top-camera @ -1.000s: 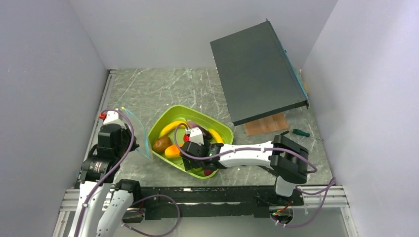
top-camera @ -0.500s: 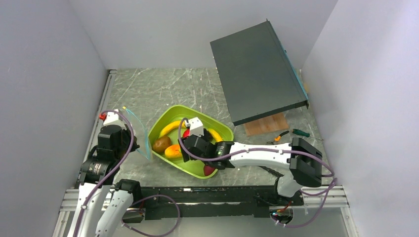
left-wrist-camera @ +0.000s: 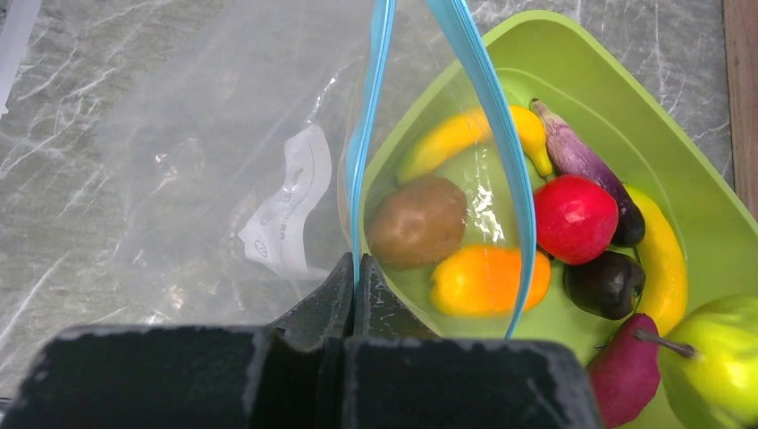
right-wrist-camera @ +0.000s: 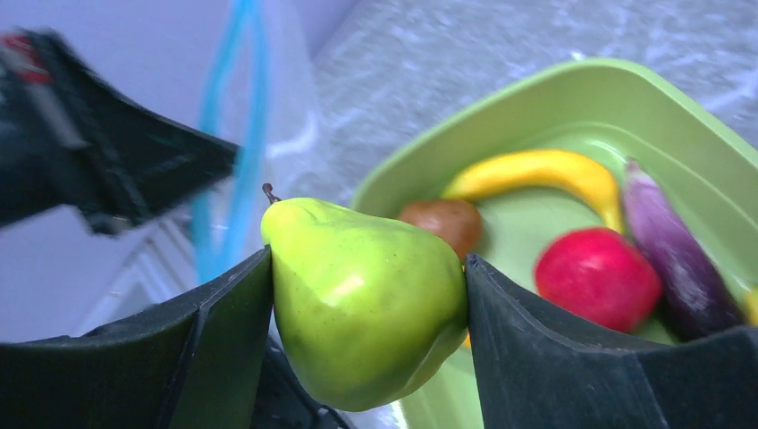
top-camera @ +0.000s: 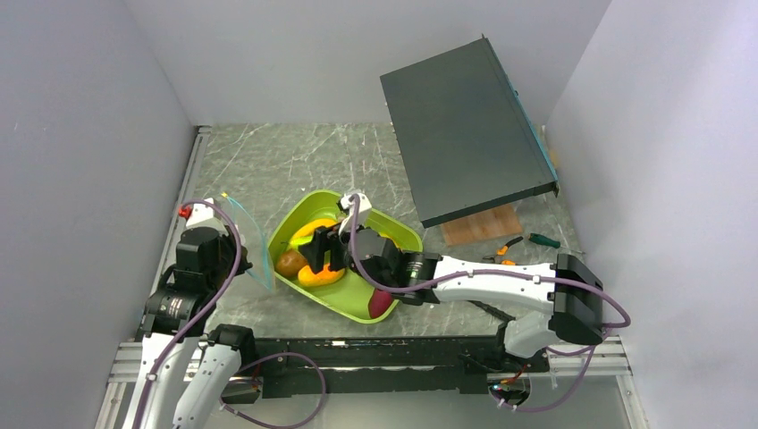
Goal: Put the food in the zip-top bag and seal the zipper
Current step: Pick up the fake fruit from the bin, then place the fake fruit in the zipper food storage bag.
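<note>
Layout: grey marbled table (top-camera: 268,156), read as a clock face from the top view, 12 o'clock being the side far from the arm bases.
Tray: lime-green tray (top-camera: 407,234) near the table's middle, a little toward 6 o'clock.
Zip-top bag (left-wrist-camera: 206,152): clear and crinkled, standing on edge just beside the tray's 9 o'clock rim.
Zipper (left-wrist-camera: 501,152): unsealed; its two blue strips stand well apart at the fingers and bow into an open loop, and the tray shows through the film.
Left gripper (left-wrist-camera: 355,273): fingers pressed together, pinching just one strip of the zipper.
Right gripper (right-wrist-camera: 366,261): fingers spread wide around the green pear (right-wrist-camera: 357,313), one pad on each flank, stem pointing toward the bag.
Pear position: lifted above the tray's 9 o'clock half, close to the bag's mouth and outside the bag.
Food in tray: brown piece (left-wrist-camera: 417,221) and orange piece (left-wrist-camera: 487,279) nearest the bag; yellow banana (left-wrist-camera: 456,134) toward 12 o'clock; purple eggplant (left-wrist-camera: 581,161) touching the red apple (left-wrist-camera: 574,219); dark purple piece (left-wrist-camera: 606,283) beside a second banana (left-wrist-camera: 661,259); magenta piece (left-wrist-camera: 626,371) at the 6 o'clock corner.
Food in bag: I cannot make out any.
Other items: dark slab (top-camera: 465,134) leaning at 2 o'clock of the tray, over a brown board (top-camera: 483,225).
</note>
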### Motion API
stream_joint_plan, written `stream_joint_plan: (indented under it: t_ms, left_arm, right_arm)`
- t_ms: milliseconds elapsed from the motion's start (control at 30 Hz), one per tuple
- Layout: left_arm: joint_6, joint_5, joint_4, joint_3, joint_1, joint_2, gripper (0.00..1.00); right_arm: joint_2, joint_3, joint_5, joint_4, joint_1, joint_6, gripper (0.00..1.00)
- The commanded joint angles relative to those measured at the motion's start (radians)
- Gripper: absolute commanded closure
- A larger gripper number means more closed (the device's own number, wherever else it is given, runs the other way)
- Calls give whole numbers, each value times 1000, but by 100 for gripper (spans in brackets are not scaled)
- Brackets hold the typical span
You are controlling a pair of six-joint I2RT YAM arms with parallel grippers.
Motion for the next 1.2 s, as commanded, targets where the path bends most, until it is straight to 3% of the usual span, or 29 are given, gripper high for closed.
stream_joint_plan:
  t_ms: [0,233,467,667,800,1167]
  left_arm:
    - [0,-8,18,2,-5,-9,100]
    - [3,-1,19,5,-5,-22,100]
    - [13,18,40,-6,-5,-61,100]
    - [29,56,50,-6,-5,-60,100]
    - [27,52,49,-6,-5,-55,100]
    - [23,47,48,-5,-5,-100,100]
  right_arm:
    - [-45,27,-77,275,1,57,100]
    - [41,122,-105,304,-39,347,100]
    - [192,241,-359,380,-101,625,100]
    - [318,317,-486,429,-112,806,100]
    - [354,354,-498,396,-111,810,100]
    - [350,284,-359,301,-102,650,100]
